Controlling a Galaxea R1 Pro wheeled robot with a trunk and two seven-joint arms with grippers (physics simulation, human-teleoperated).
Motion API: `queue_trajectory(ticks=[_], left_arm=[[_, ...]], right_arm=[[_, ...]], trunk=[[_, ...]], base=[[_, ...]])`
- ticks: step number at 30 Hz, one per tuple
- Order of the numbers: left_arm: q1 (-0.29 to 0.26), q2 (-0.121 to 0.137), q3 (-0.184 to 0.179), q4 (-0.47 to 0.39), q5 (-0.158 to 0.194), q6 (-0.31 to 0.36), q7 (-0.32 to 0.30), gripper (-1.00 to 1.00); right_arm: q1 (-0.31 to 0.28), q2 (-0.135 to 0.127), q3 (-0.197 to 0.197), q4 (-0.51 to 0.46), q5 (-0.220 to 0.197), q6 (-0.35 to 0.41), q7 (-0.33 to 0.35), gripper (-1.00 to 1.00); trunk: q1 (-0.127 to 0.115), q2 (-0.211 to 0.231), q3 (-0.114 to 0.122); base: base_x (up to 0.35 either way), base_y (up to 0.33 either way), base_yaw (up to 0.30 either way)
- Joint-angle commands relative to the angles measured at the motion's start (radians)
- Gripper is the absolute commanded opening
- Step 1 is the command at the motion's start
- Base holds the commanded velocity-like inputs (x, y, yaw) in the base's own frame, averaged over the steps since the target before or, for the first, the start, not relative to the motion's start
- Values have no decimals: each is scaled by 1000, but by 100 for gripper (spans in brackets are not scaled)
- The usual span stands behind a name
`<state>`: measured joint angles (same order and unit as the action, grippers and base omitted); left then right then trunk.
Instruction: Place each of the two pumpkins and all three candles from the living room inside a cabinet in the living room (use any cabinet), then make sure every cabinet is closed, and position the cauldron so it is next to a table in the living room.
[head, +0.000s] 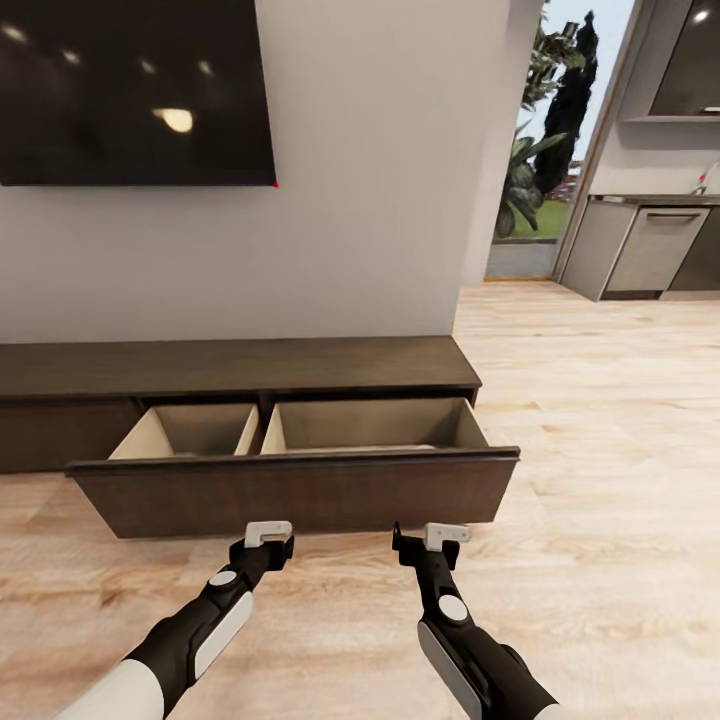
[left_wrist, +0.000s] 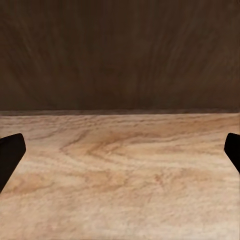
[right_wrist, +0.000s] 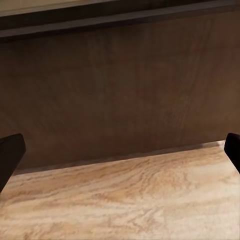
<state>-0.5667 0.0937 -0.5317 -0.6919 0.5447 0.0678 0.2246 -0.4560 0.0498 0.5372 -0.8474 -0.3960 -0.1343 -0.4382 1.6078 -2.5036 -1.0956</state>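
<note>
- Cabinet (head: 240, 368): long axis along the wall, drawer (head: 300, 490) pulled out toward the room.
- Left gripper (head: 268, 540), right gripper (head: 432, 541): jaws spread, holding nothing, facing drawer front.

no legible text, labels, nos. anywhere

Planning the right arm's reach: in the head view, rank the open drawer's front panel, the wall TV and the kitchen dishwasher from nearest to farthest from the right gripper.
1. Drawer front panel: directly ahead of the right gripper.
2. TV: on the wall above the cabinet, to the left.
3. Dishwasher: far right, in the kitchen.
</note>
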Motion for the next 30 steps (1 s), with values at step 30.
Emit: queue_trajectory(ticks=[30], left_arm=[[-1, 1, -1, -5, 8, -10, 15, 100]], right_arm=[[-1, 1, 3, 31, -15, 2, -4, 100]], trunk=[[3, -2, -28]], base=[[79, 0, 0]])
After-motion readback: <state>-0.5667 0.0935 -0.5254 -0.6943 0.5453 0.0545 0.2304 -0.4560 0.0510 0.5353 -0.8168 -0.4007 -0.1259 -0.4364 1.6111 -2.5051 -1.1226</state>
